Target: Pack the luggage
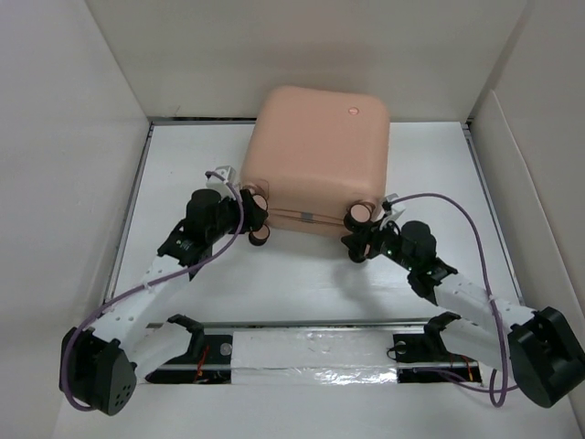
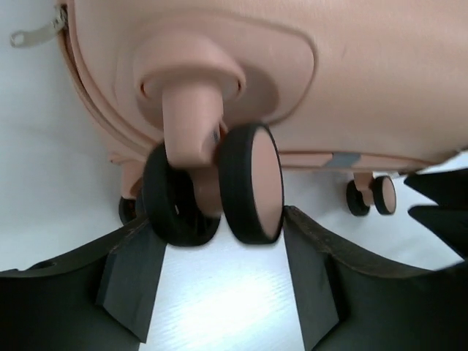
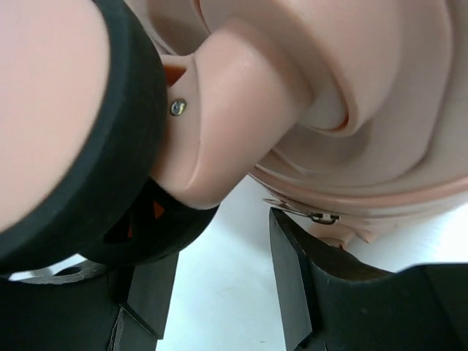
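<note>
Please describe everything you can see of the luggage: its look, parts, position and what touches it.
The luggage is a peach-pink, hard-looking suitcase with rounded corners and a small round dot on top. It lies closed on the white table, far centre, its pink-and-black caster wheels facing the arms. The left gripper and right gripper are each at one near caster, jaws open.

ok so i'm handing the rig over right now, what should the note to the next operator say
Left tool: open, at the near left caster, gripping nothing.
Right tool: open, at the near right caster, gripping nothing.
Luggage: flat on the table, lid down, wheels toward the arms.
Done: it looks closed.
Left: probably check the zip. Whether it is fully shut cannot be told.
</note>
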`<move>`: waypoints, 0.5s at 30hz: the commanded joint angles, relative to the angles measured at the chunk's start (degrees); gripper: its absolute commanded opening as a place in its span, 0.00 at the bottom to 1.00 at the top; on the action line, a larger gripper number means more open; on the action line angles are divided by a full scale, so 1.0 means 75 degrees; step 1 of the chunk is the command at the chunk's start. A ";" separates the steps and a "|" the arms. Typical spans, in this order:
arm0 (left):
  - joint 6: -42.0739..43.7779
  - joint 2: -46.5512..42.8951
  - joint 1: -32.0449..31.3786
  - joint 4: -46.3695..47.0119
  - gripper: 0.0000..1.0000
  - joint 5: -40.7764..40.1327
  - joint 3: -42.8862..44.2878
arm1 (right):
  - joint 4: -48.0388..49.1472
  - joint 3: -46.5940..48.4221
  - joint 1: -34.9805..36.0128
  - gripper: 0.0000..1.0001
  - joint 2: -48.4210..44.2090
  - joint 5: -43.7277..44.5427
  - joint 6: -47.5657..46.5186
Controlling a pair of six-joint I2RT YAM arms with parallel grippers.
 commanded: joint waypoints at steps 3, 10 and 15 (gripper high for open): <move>-0.0934 -0.0400 -0.1358 0.1186 0.00 0.0361 -0.0763 | -0.0248 0.1516 -0.0840 0.58 0.0437 -0.0121 -0.0745; -0.1357 -0.0552 -0.1946 0.2615 0.00 0.0312 -0.1022 | 0.0884 0.0373 -0.0925 0.58 -0.0088 -0.0345 -0.0420; -0.1274 -0.0564 -0.1946 0.2851 0.00 -0.0132 -0.0893 | 0.1837 -0.0955 -0.0924 0.10 -0.0534 0.0275 0.0110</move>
